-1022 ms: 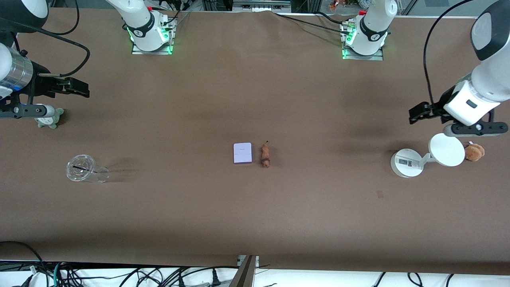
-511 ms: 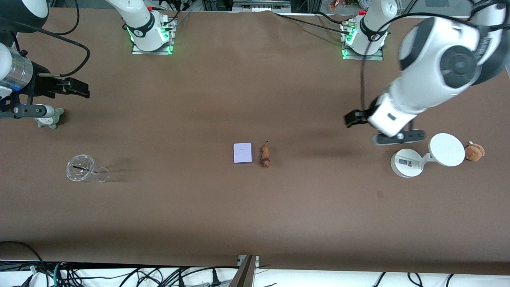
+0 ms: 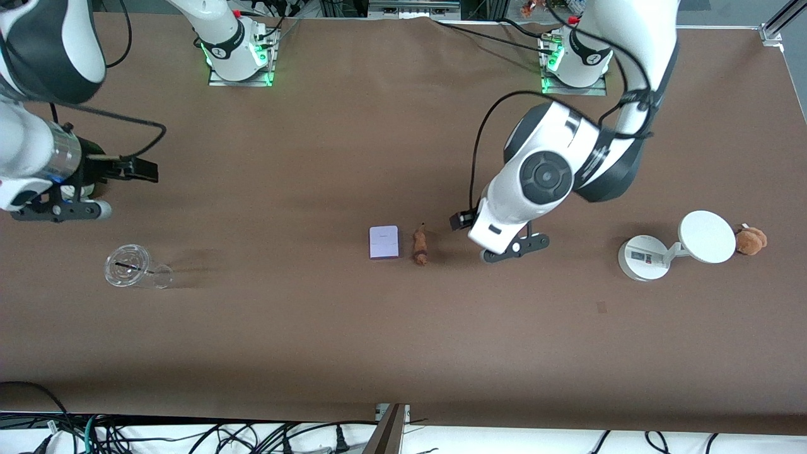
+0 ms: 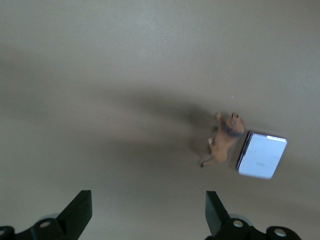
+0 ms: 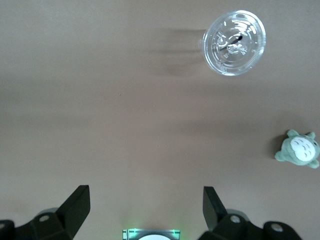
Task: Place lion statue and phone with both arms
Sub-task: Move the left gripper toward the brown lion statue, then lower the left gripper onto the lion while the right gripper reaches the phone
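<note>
The phone (image 3: 384, 242), flat and pale lavender, lies at the middle of the table. The small brown lion statue (image 3: 420, 246) stands right beside it, toward the left arm's end. My left gripper (image 3: 459, 221) is open and empty over bare table just beside the lion. The left wrist view shows the lion (image 4: 225, 140) and the phone (image 4: 261, 155) ahead of the left gripper (image 4: 148, 210). My right gripper (image 3: 137, 170) is open and empty over the table's right-arm end; in the right wrist view (image 5: 146, 207) it has nothing between its fingers.
A clear plastic cup (image 3: 129, 266) stands near the right arm's end; it also shows in the right wrist view (image 5: 235, 42) with a green plush toy (image 5: 299, 149). A white scale (image 3: 644, 257) and a tan plush toy (image 3: 751, 240) sit at the left arm's end.
The left arm has swung from over the scale to the middle of the table, still moving toward the lion. The right arm has shifted slightly toward the middle.
</note>
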`<state>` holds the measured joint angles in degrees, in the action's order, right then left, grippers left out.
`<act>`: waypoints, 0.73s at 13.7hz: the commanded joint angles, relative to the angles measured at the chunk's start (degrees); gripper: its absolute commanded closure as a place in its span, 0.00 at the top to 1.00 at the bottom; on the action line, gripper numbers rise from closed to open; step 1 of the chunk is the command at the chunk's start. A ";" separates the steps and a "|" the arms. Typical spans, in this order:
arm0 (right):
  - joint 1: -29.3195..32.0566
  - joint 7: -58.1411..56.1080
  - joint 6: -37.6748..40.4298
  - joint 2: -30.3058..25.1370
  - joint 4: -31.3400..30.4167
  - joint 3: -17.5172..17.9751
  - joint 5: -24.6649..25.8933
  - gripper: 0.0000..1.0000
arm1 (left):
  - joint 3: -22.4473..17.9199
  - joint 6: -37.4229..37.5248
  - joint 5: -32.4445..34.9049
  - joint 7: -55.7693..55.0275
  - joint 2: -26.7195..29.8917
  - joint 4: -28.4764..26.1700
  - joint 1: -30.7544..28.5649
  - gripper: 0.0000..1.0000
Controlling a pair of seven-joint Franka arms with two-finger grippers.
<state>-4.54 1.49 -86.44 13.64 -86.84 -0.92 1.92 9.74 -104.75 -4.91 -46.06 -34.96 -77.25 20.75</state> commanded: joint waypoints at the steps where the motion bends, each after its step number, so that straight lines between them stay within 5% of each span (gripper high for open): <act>1: -0.81 0.17 -2.84 4.79 1.06 0.74 -0.96 1.00 | -1.04 -2.98 0.07 -4.28 -5.20 4.48 3.93 1.00; 10: -9.60 6.50 -23.15 18.69 1.24 0.75 -5.26 1.00 | -1.56 -17.15 0.43 -10.80 -12.68 4.30 11.24 1.00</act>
<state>-12.88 6.99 -108.43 31.35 -86.97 0.01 -2.67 9.25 -121.78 -4.89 -55.55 -46.19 -75.25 30.54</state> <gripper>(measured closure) 0.000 0.000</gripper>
